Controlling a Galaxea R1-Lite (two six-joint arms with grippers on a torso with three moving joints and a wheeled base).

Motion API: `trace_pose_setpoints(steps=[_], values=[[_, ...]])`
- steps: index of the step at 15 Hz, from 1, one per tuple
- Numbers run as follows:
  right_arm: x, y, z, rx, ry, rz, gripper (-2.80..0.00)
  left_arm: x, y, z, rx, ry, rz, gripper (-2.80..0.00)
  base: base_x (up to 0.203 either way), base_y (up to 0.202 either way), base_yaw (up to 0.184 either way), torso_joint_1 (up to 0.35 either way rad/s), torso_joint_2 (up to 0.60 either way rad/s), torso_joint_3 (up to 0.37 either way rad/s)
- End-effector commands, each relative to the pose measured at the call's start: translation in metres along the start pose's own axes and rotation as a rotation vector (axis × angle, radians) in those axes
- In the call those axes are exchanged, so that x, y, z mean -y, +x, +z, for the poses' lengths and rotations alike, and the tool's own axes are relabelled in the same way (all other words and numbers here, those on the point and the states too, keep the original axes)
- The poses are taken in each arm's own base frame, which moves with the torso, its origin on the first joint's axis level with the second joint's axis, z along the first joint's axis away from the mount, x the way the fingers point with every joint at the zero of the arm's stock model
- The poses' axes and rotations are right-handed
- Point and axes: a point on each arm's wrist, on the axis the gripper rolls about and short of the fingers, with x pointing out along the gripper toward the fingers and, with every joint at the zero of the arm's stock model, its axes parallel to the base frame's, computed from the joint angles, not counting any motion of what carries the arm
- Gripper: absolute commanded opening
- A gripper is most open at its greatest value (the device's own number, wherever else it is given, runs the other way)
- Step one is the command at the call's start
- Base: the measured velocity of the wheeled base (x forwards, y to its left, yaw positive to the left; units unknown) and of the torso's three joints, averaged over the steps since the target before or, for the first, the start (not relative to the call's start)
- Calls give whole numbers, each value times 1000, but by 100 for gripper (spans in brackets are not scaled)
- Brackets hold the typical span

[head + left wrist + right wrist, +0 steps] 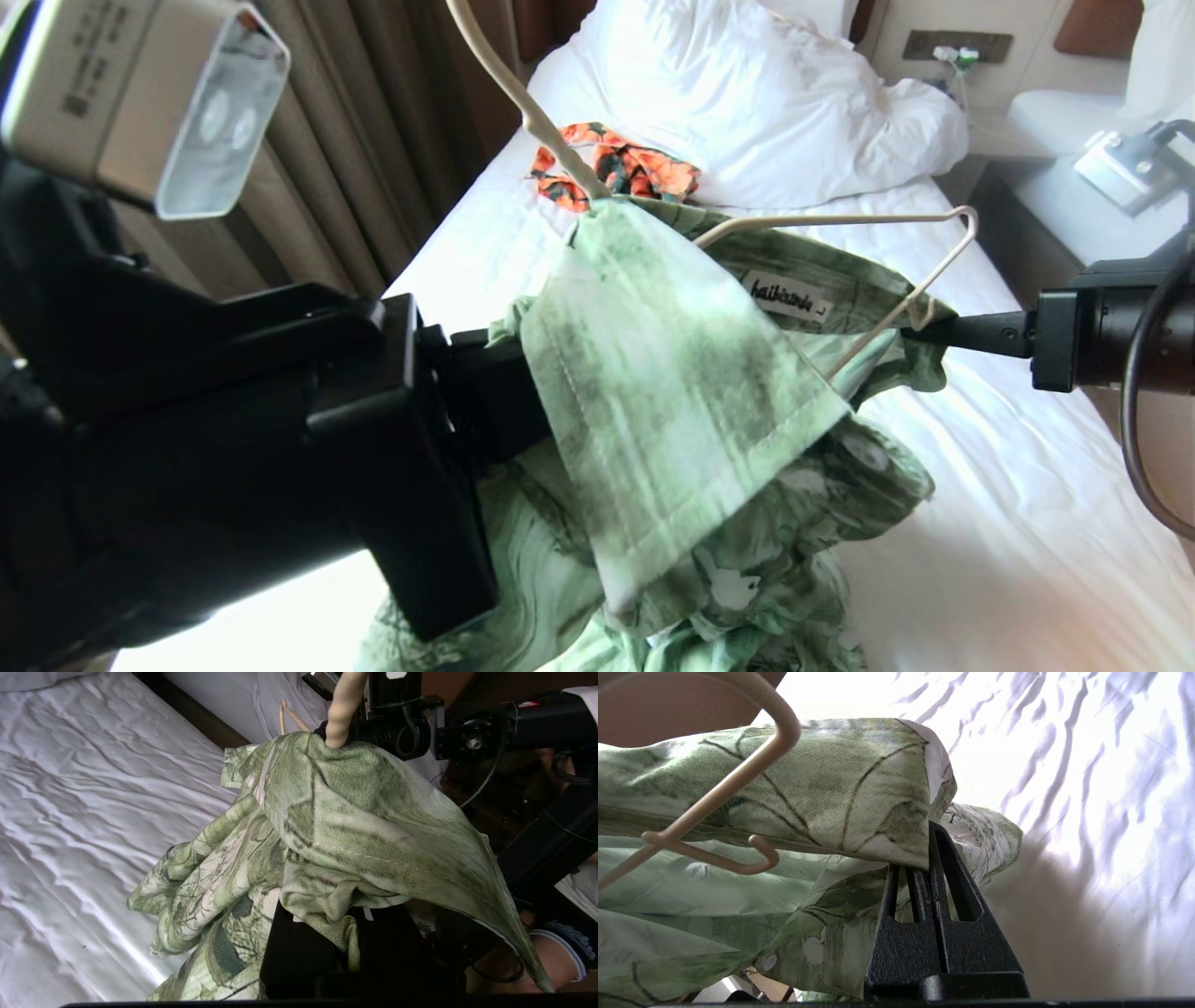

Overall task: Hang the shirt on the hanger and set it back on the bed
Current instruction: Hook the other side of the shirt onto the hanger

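Observation:
The light green leaf-print shirt [672, 392] hangs bunched in the air above the bed [980, 485]. The cream hanger [840, 220] is threaded through it, with its neck rising out of the fabric and one shoulder bare on the right. My left gripper [509, 373] is under the shirt's left side, mostly covered by cloth. In the left wrist view this gripper [352, 933] is shut on a fold of the shirt [355, 812]. My right gripper [920, 329] reaches in from the right. Its fingers [927, 858] are shut on the shirt's edge [840, 779], beside the hanger's notch hook [724, 788].
An orange-and-teal floral garment [616, 168] lies on the sheet behind the shirt, in front of the white pillows and duvet [747, 93]. Curtains [373, 140] hang on the left. A nightstand [1055, 215] stands to the right of the bed. A person's arm [556, 956] shows near my left arm.

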Motion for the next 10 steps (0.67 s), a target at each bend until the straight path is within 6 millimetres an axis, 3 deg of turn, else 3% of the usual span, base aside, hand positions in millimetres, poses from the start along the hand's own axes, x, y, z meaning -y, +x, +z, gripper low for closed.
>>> trace_pose_setpoints(steps=[1, 6, 10], values=[[4, 1, 0, -3, 5, 7, -280, 3, -1, 1, 3, -1, -12, -280, 0, 0, 0, 0, 0, 0], [12, -2, 5, 9, 12, 34, -280, 2, 4, -27, -108, -3, -8, -280, 0, 0, 0, 0, 0, 0], [9, -7, 6, 15, 7, 41, -280, 1, 2, -31, -119, 1, 3, -280, 0, 0, 0, 0, 0, 0]])
